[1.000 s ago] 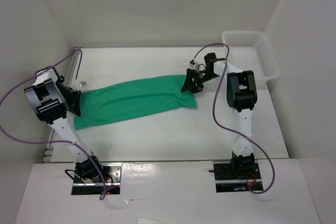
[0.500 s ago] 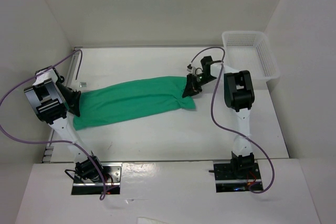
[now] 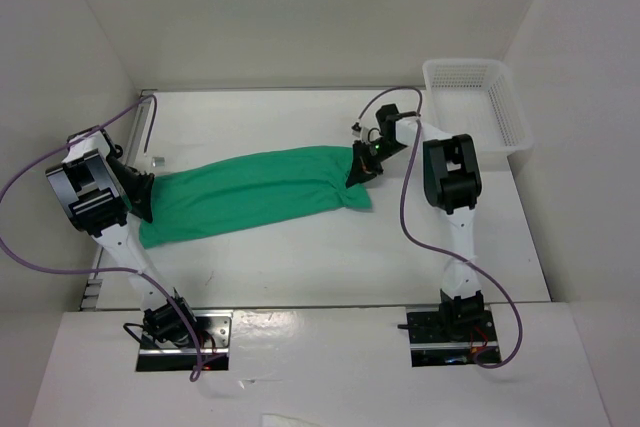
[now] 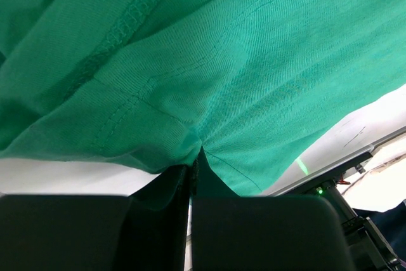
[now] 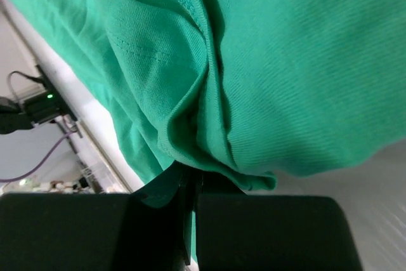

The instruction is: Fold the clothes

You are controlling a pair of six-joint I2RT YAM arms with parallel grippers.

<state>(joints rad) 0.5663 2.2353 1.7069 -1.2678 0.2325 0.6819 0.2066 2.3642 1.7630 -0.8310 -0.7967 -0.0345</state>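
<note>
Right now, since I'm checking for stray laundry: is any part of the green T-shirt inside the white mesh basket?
No, the green T-shirt lies stretched across the table, apart from the white mesh basket.

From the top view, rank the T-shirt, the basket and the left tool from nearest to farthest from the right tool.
1. T-shirt: clamped in the right tool.
2. basket: far right corner.
3. left tool: at the shirt's opposite, left end.
</note>
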